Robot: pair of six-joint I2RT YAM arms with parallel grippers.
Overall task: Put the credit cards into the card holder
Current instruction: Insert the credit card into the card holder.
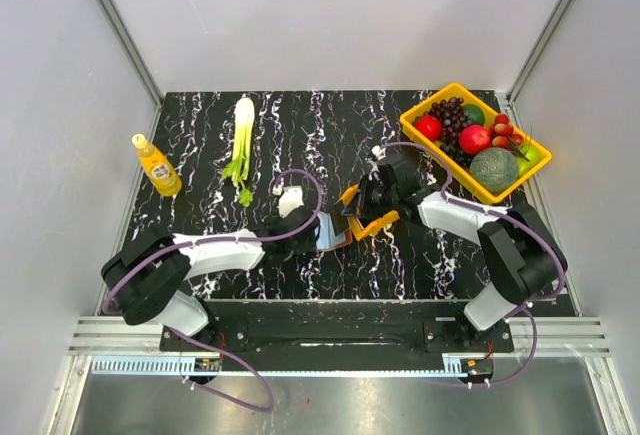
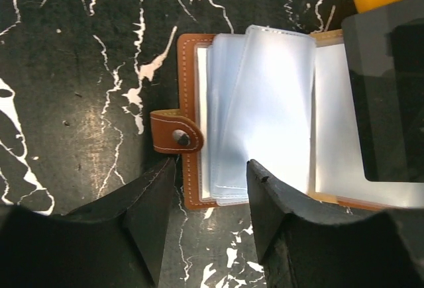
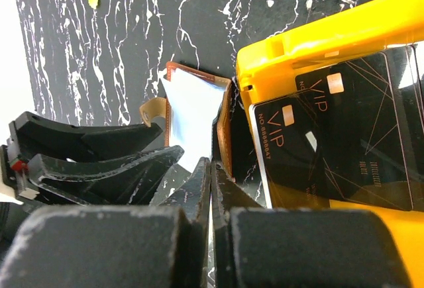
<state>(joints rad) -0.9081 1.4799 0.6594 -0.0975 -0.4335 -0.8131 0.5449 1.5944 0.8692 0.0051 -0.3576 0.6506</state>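
Observation:
The card holder (image 2: 189,109) lies open on the black marble table, a brown wallet with a snap tab and clear plastic sleeves (image 2: 265,102) fanned up. My left gripper (image 2: 212,179) is open just above its near left corner, one finger on each side of the edge. Black VIP credit cards (image 3: 331,136) sit in a small orange bin (image 3: 318,43) that leans against the holder's right side. The right gripper (image 3: 211,169) is shut, with its tips close to the holder's upright right flap (image 3: 225,122); a black card is held between them. From above, both grippers meet at the holder (image 1: 330,235).
A yellow tray of fruit (image 1: 475,142) stands at the back right. At the left edge is a yellow bottle (image 1: 157,165), with a leek (image 1: 241,135) at the back left.

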